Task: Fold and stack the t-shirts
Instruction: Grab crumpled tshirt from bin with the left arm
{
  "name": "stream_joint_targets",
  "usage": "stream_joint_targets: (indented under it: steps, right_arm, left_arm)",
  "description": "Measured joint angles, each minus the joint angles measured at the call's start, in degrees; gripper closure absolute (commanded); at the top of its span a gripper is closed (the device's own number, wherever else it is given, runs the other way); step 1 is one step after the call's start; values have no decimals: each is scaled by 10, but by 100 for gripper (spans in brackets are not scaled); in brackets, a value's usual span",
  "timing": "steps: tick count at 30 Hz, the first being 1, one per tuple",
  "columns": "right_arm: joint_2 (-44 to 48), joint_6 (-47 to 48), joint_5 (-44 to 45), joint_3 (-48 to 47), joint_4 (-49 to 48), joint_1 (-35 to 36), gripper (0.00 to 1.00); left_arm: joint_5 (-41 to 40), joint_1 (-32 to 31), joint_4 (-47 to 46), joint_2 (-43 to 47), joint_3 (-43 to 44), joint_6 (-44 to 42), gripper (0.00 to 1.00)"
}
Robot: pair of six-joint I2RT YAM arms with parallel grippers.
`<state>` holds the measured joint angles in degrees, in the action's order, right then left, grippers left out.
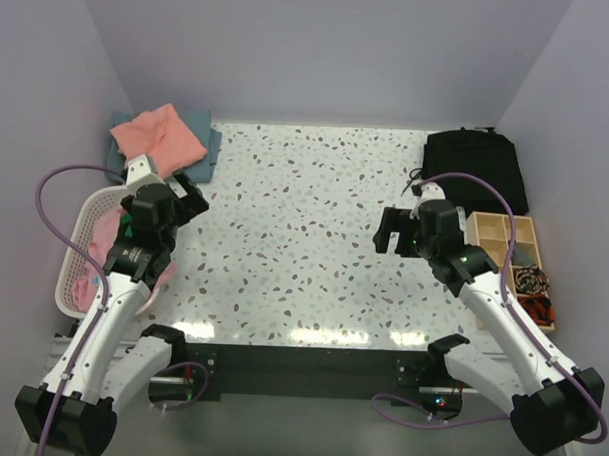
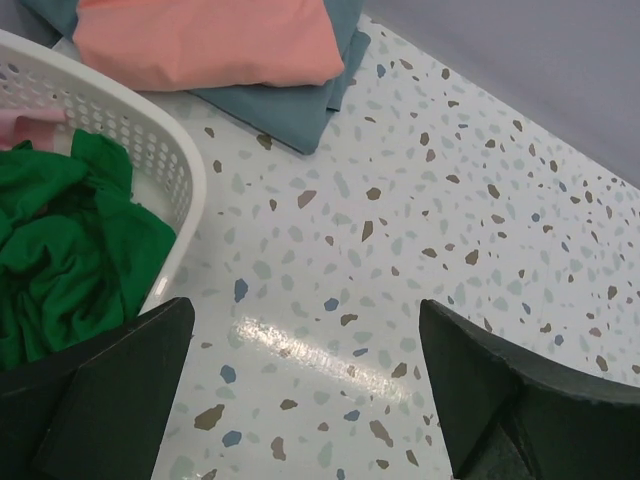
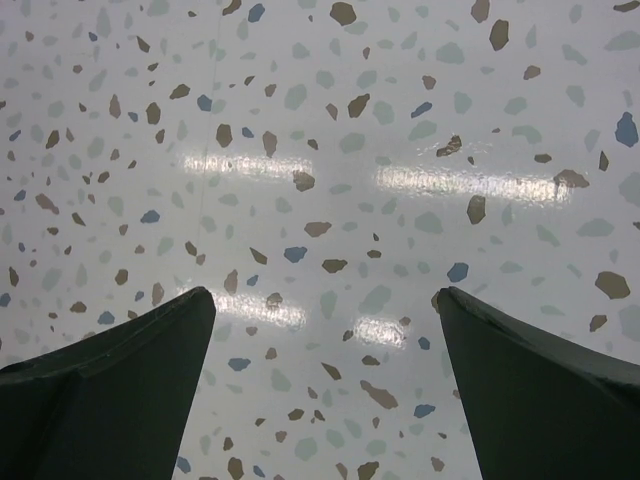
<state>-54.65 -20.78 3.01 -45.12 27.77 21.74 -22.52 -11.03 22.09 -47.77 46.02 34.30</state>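
Note:
A folded salmon-orange t-shirt (image 1: 160, 133) lies on a folded grey-blue t-shirt (image 1: 209, 145) at the table's back left; both show in the left wrist view, orange (image 2: 210, 40) on grey-blue (image 2: 290, 105). A bright green t-shirt (image 2: 70, 250) lies crumpled in the white basket (image 2: 150, 150), with a bit of light pink t-shirt (image 2: 30, 125) behind it. The pink shirt (image 1: 99, 243) also shows in the top view. My left gripper (image 1: 188, 197) is open and empty beside the basket. My right gripper (image 1: 394, 231) is open and empty over bare table.
The white laundry basket (image 1: 68, 270) stands at the left edge. A black bag (image 1: 477, 166) sits at the back right, with a wooden compartment tray (image 1: 509, 240) of small items in front of it. The speckled tabletop (image 1: 304, 238) lies between the arms.

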Motion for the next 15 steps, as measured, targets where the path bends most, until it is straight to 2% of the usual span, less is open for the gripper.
stream_joint_targets:
  steps: [7,15]
  right_arm:
    - [-34,-51,-5,-3,7,0,1]
    - [-59,-64,-8,-10,27,0,1]
  left_arm:
    - [-12,0,2,28,-10,8,0]
    - [-49,0,51,50,-42,84,0]
